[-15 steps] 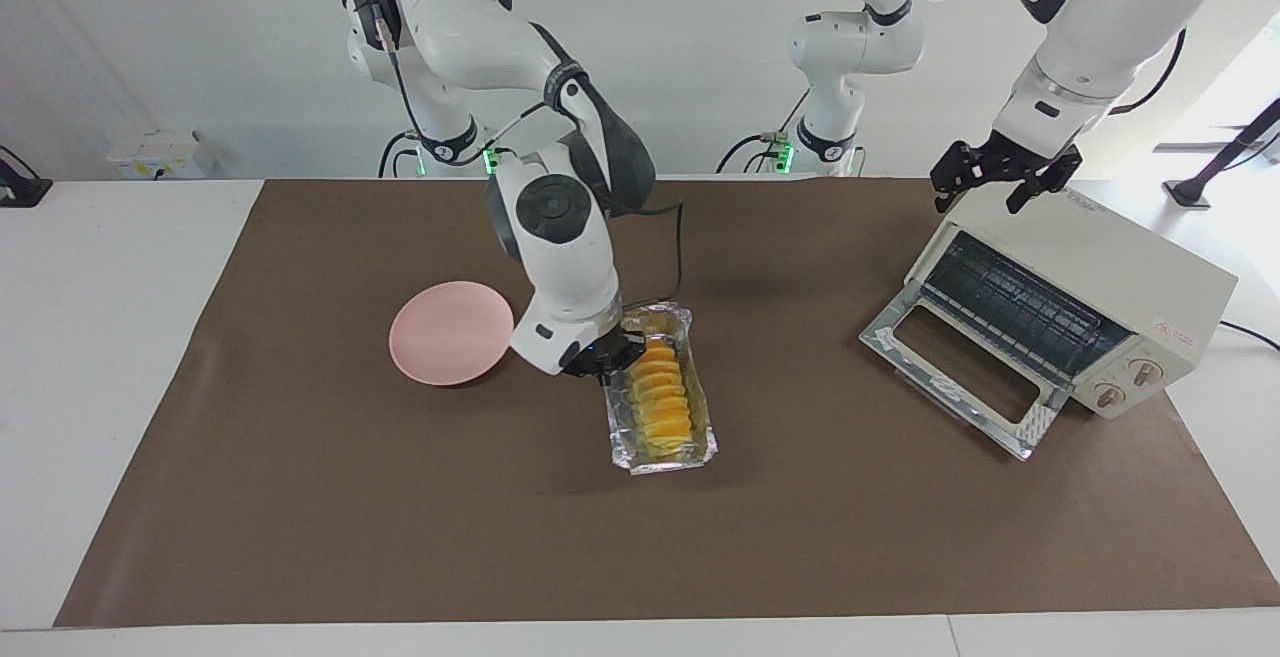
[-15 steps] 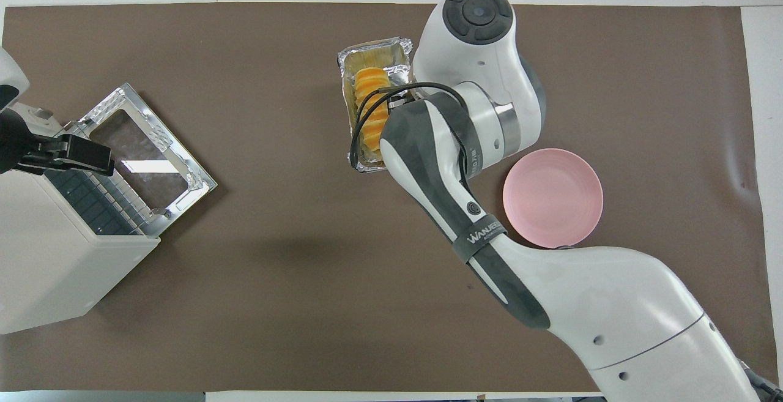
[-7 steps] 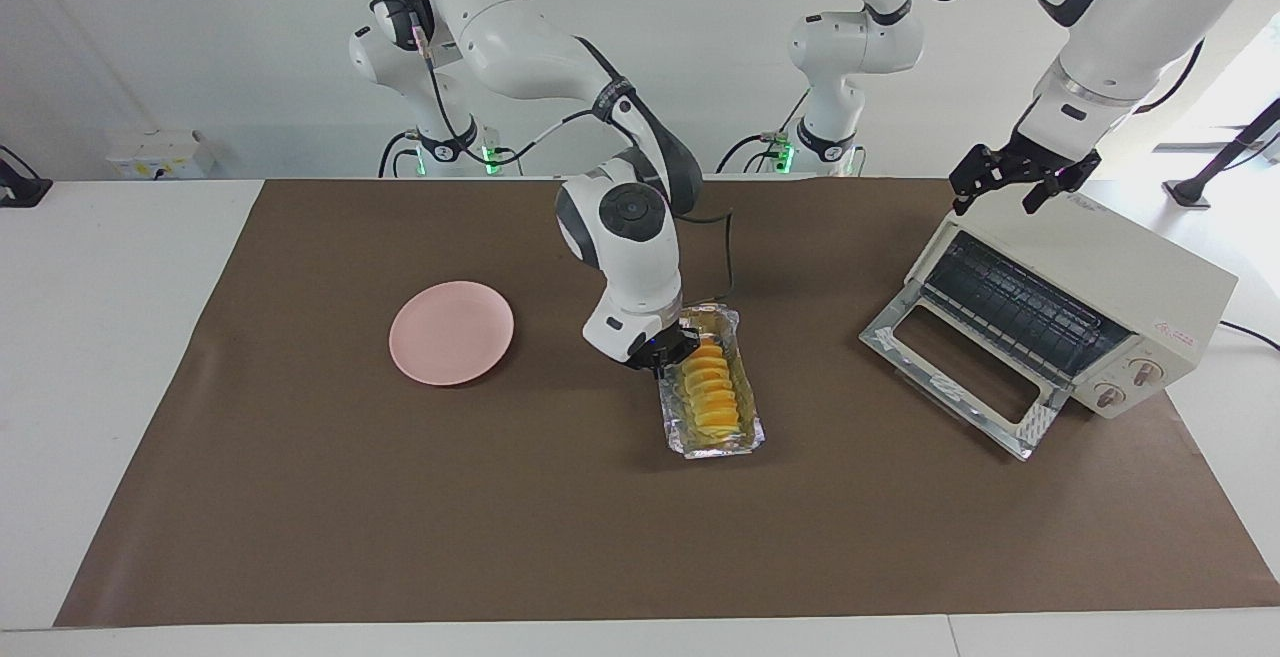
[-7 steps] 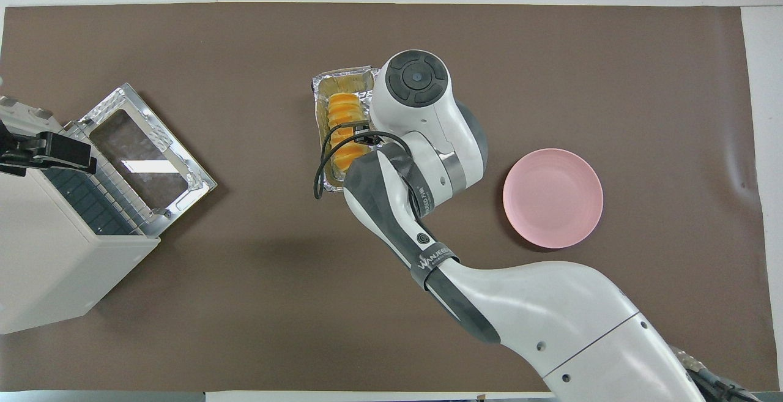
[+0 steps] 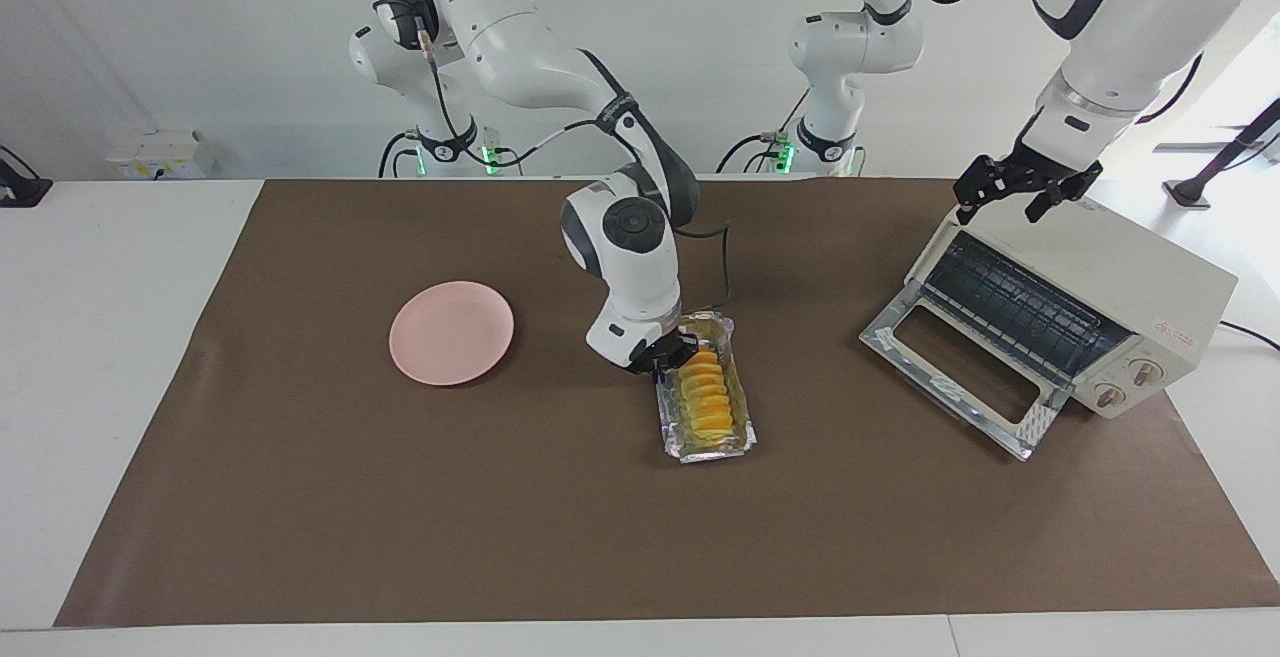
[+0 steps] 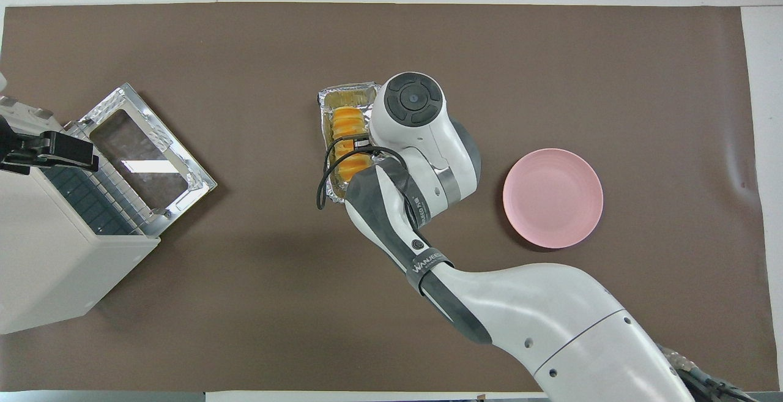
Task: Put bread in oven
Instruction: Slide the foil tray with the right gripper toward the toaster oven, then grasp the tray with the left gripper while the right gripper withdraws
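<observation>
The bread (image 5: 703, 392) (image 6: 347, 126), a ridged yellow-orange loaf, lies in a crinkled foil tray (image 5: 715, 452) (image 6: 348, 89) on the brown mat near the table's middle. My right gripper (image 5: 668, 357) is low at the tray's long side facing the plate, against its rim; in the overhead view the wrist hides it. The cream oven (image 5: 1130, 277) (image 6: 55, 261) stands at the left arm's end with its glass door (image 5: 960, 367) (image 6: 144, 157) dropped open and the dark rack showing. My left gripper (image 5: 1025, 192) (image 6: 49, 148) hangs open just over the oven's top front edge, holding nothing.
A round pink plate (image 5: 452, 332) (image 6: 552, 198) lies on the mat toward the right arm's end, beside the right arm's wrist. The brown mat (image 5: 500, 517) covers most of the white table. The oven's open door juts out toward the tray.
The right arm has carried the tray with the bread toward the oven's end of the table and brought it lower. The left gripper has shifted slightly over the oven's top.
</observation>
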Controlling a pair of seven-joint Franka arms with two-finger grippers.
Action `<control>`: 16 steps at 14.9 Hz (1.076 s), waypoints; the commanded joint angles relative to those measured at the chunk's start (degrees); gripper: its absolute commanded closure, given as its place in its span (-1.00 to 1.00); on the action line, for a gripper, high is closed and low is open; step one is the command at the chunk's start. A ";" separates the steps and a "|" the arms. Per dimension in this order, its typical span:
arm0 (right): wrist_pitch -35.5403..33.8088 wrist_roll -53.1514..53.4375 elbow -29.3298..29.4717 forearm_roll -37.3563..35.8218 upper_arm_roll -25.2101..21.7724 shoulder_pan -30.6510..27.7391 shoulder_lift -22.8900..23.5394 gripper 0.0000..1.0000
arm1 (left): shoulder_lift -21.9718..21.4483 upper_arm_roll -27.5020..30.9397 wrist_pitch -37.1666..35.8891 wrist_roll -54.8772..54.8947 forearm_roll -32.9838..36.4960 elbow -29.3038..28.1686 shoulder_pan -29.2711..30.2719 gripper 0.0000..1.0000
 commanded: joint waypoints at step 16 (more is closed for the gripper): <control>-23.87 -24.86 5.48 -1.75 -1.29 -28.33 -14.19 -1.00 | 17.96 -0.84 19.16 -36.78 -0.66 4.73 -28.07 -1.00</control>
